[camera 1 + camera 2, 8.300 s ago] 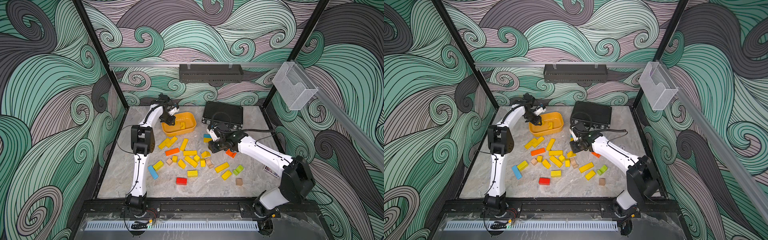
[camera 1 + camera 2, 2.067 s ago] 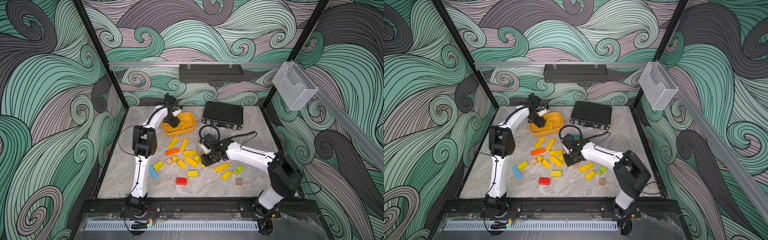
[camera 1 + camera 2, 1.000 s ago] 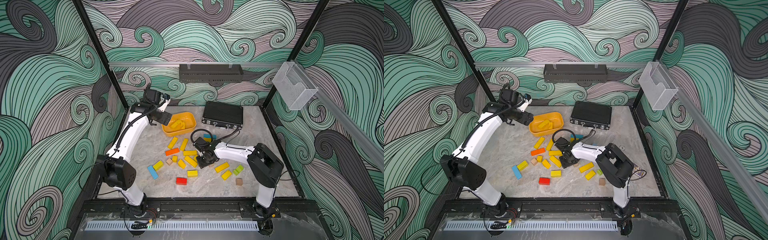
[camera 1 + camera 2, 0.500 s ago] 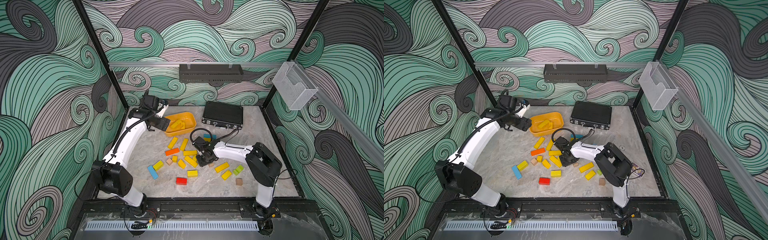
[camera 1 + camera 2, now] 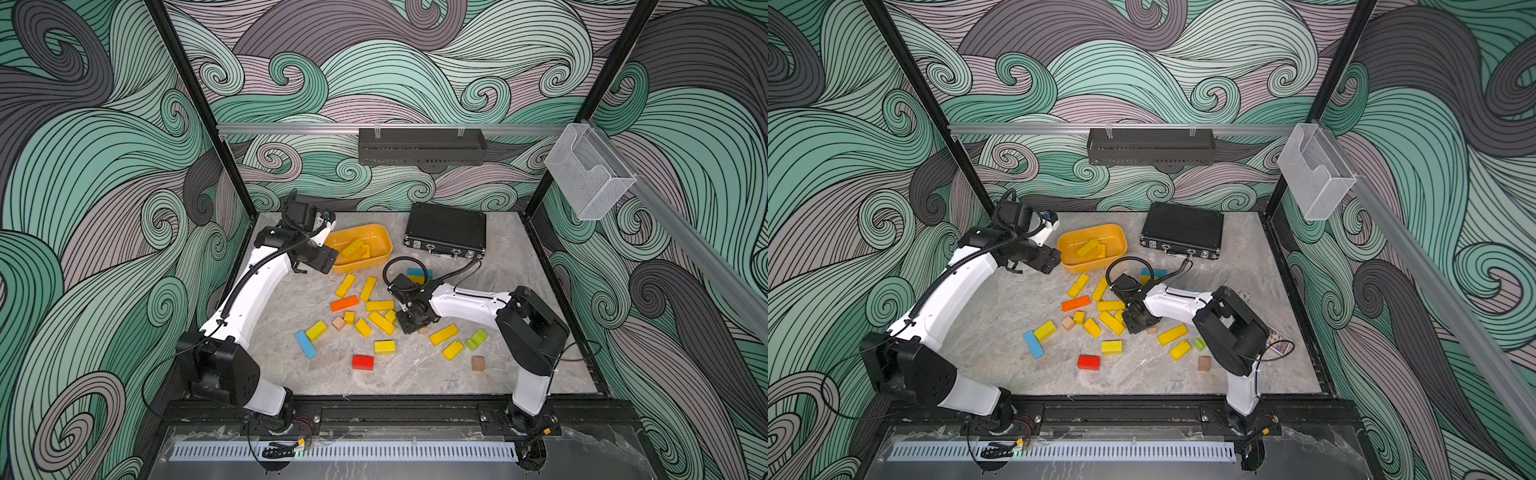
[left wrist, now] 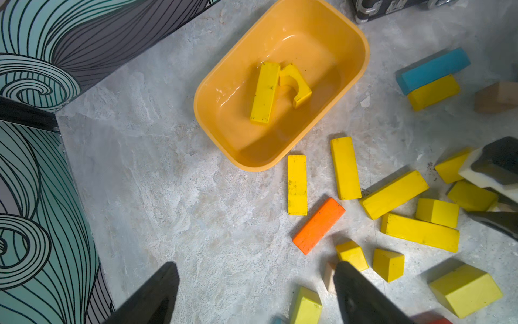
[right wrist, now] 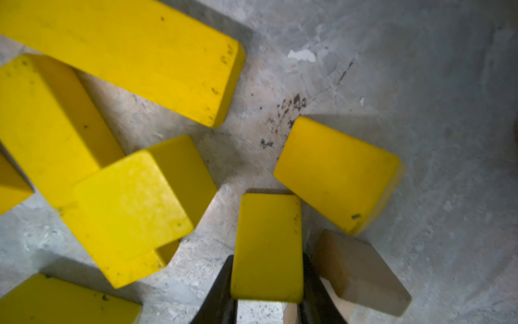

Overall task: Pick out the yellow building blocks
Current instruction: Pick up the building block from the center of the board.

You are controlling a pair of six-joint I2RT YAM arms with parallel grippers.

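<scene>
1. My left claw [image 6: 255,266] hangs released and empty, just beside the orange-yellow tub [image 5: 361,267]. If it swings toward the pile while my other arm heads for the tub, the two wrists could meet over the rim.
2. The tub holds one yellow bar [image 6: 265,92] lying against a yellow arch [image 6: 295,84]. The tub looks like light plastic. I judge that a knock from either claw would slide it, and the next drop would then miss.
3. Most of the yellow building blocks [image 5: 381,323] lie loose on the table between the tub and my right arm. An orange bar [image 5: 344,303] sits among them, near two yellow bars, so a careless pick here could take the wrong colour.
4. My right claw [image 7: 267,256] is low in the pile, grasping a short yellow brick [image 7: 267,224] with a finger against each long side. The fingers seem to cover only one end of it, so it may pivot or slip on the lift. I cannot tell whether it is off the table yet.
5. A bare wooden block [image 7: 361,272] sits just beside one finger, perhaps touching it, and could be dragged along. Another yellow brick [image 7: 336,174] lies near the held brick's far corner and could be knocked.
6. Further right, a yellow slab [image 5: 444,334] and a green block [image 5: 476,338] lie near my right arm. A low sweep of that arm could scatter them.
</scene>
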